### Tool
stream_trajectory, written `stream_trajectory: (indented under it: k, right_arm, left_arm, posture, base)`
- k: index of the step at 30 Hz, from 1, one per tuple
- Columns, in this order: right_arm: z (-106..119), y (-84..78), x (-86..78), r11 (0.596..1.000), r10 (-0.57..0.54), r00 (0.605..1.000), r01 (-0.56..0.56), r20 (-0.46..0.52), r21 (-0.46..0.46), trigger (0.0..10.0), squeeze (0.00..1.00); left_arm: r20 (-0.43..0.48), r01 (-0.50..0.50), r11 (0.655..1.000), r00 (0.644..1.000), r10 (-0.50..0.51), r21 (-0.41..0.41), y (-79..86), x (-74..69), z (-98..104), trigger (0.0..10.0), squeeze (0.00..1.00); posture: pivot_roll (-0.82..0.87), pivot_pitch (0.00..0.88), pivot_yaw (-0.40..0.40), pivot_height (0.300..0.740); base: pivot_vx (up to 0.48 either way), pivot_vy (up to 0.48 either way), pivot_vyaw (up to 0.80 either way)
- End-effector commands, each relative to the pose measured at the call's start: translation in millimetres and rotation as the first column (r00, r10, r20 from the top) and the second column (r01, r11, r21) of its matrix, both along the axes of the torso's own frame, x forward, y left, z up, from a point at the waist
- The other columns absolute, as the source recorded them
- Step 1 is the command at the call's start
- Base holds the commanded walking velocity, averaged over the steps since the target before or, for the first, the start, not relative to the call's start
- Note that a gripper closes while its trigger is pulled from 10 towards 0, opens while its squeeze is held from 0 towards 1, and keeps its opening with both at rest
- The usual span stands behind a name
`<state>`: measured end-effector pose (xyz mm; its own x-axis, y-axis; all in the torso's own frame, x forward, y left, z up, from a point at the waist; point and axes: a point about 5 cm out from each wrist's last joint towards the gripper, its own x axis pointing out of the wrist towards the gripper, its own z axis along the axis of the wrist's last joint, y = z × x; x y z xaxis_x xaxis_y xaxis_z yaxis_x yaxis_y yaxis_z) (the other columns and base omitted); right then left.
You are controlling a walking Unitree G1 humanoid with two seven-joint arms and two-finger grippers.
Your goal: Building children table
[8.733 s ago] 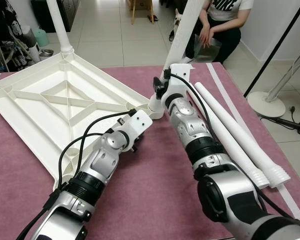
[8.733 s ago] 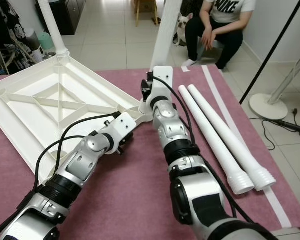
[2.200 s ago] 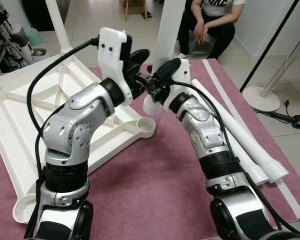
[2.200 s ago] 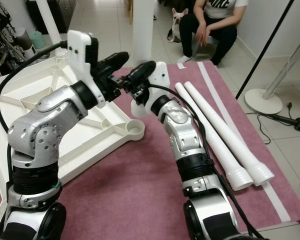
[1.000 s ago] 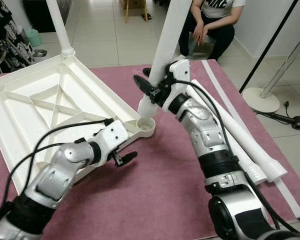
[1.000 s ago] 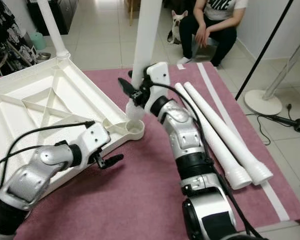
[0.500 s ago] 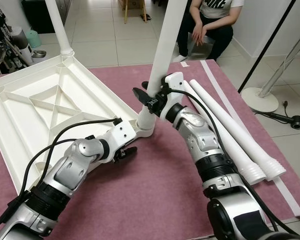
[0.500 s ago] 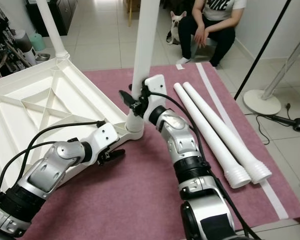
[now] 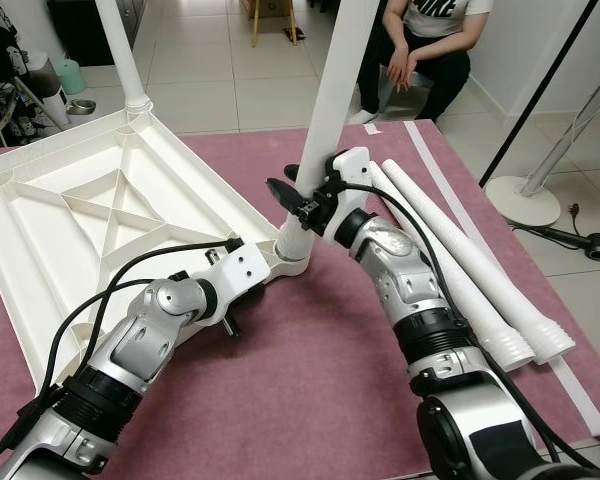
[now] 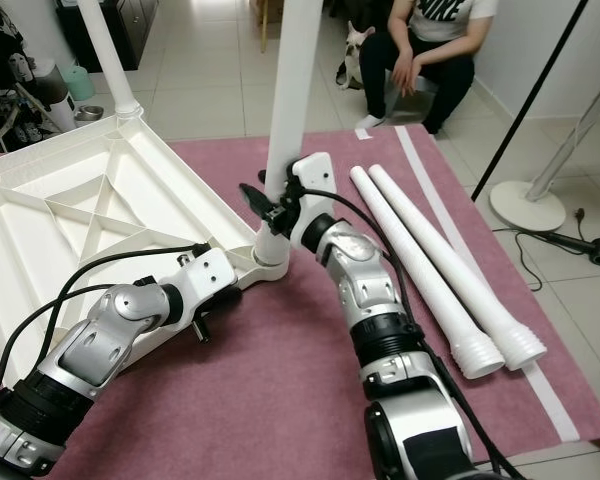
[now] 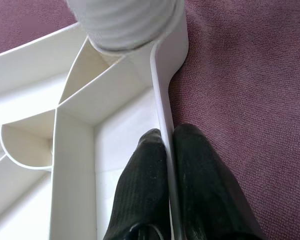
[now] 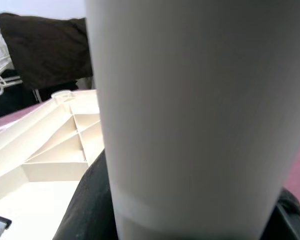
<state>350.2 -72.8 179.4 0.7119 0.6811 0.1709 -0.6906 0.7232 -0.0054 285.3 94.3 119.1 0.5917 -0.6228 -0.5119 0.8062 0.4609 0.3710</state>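
Left gripper [image 11: 167, 150] pinches tabletop [image 9: 70, 215] rim on maroon cloth [image 9: 310, 380], tiled floor [image 9: 220, 60] beyond

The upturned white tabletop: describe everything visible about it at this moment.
The tabletop is white moulded plastic, lying underside up on the maroon cloth, its ribs forming a diagonal lattice with round sockets at the corners. One leg stands in the far corner socket; another leg, held by the right gripper, sits in the near corner socket. The left gripper pinches its thin edge wall beside that socket.
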Motion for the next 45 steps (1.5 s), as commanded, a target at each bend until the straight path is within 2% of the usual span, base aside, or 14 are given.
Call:
stream_trajectory:
  k: [1, 8, 11, 12, 17, 23, 26, 28, 33, 37, 45]
  right_arm:
    - [-1, 5.9, -0.7, 0.999, 0.036, 0.999, -0.036, -0.001, -0.005, 10.0, 0.0]
    - [-12, 11.5, -5.9, 0.994, 0.097, 0.995, -0.098, -0.03, -0.041, 10.0, 0.0]
    - [-21, 8.0, -8.4, 0.983, 0.126, 0.991, -0.132, -0.054, -0.13, 10.0, 0.0]
    - [-21, 8.0, -8.4, 0.983, 0.126, 0.991, -0.132, -0.054, -0.13, 10.0, 0.0]
    - [-23, -7.0, -8.7, 0.978, 0.117, 0.992, -0.124, -0.054, -0.166, 10.0, 0.0]
    - [-25, -24.0, -4.1, 0.987, 0.039, 0.998, -0.046, -0.052, -0.151, 10.0, 0.0]
    - [-26, -27.3, -1.1, 0.991, 0.019, 0.998, -0.026, -0.056, -0.134, 10.0, 0.0]
    - [-25, -27.4, 0.1, 0.992, 0.015, 0.998, -0.022, -0.059, -0.125, 10.0, 0.0]
    - [-18, -16.0, 4.6, 0.991, 0.068, 0.997, -0.072, -0.044, -0.113, 10.0, 0.0]
    - [-17, -13.2, 4.7, 0.989, 0.086, 0.996, -0.09, -0.039, -0.117, 10.0, 0.0]
    - [-21, -5.4, 0.8, 0.971, 0.184, 0.981, -0.192, -0.069, -0.143, 10.0, 0.0]
  left_arm:
    - [0.072, -0.06, 0.998, 0.996, 0.058, 0.019, 1.7, 1.3, -2, 0.0, 0.0]
    - [0.074, -0.053, 0.998, 0.996, 0.052, 0.014, 0.5, 0.0, -2, 0.0, 0.0]
    - [0.075, -0.053, 0.999, 0.996, 0.051, 0.013, -0.1, 0.1, -2, 0.0, 0.0]
    - [0.075, -0.053, 0.999, 0.996, 0.051, 0.013, -0.1, 0.1, -2, 0.0, 0.0]
    - [0.075, -0.053, 0.999, 0.996, 0.052, 0.013, 0.3, 0.2, -3, 0.0, 0.0]
    - [0.07, -0.048, 0.999, 0.996, 0.047, 0.016, 1.4, 0.2, -4, 0.0, 0.0]
    - [0.069, -0.043, 0.999, 0.997, 0.042, 0.019, 2.3, 0.0, -4, 0.0, 0.0]
    - [0.068, -0.042, 0.999, 0.997, 0.04, 0.021, 2.8, 0.0, -4, 0.0, 0.0]
    - [0.066, -0.037, 0.999, 0.997, 0.036, 0.023, 2.8, -0.2, -4, 0.0, 0.0]
    - [0.066, -0.038, 0.999, 0.997, 0.036, 0.023, 2.7, -0.4, -4, 0.0, 0.0]
    - [0.065, -0.048, 0.999, 0.997, 0.046, 0.019, 3.8, -2.0, -5, 0.0, 0.0]
  posture:
    - [0.12, 0.0, 0.032, 0.74]
    - [0.12, 0.0, 0.031, 0.74]
    - [0.12, 0.0, 0.029, 0.74]
    - [0.12, 0.0, 0.029, 0.74]
    - [0.11, 0.0, 0.03, 0.74]
    - [0.1, 0.0, 0.045, 0.74]
    - [0.11, 0.0, 0.056, 0.74]
    - [0.11, 0.0, 0.057, 0.74]
    - [0.11, 0.0, 0.057, 0.74]
    - [0.11, 0.0, 0.057, 0.74]
    - [0.13, 0.0, 0.042, 0.74]
  base:
    - [0.0, 0.0, 0.0]
    - [0.0, 0.0, 0.0]
    - [0.0, 0.0, 0.0]
    - [0.0, 0.0, 0.0]
    - [0.0, 0.0, 0.0]
    - [0.0, 0.0, 0.0]
    - [0.0, 0.0, 0.0]
    - [0.0, 0.0, 0.0]
    - [0.0, 0.0, 0.0]
    - [0.0, 0.0, 0.0]
    - [0.0, 0.0, 0.0]
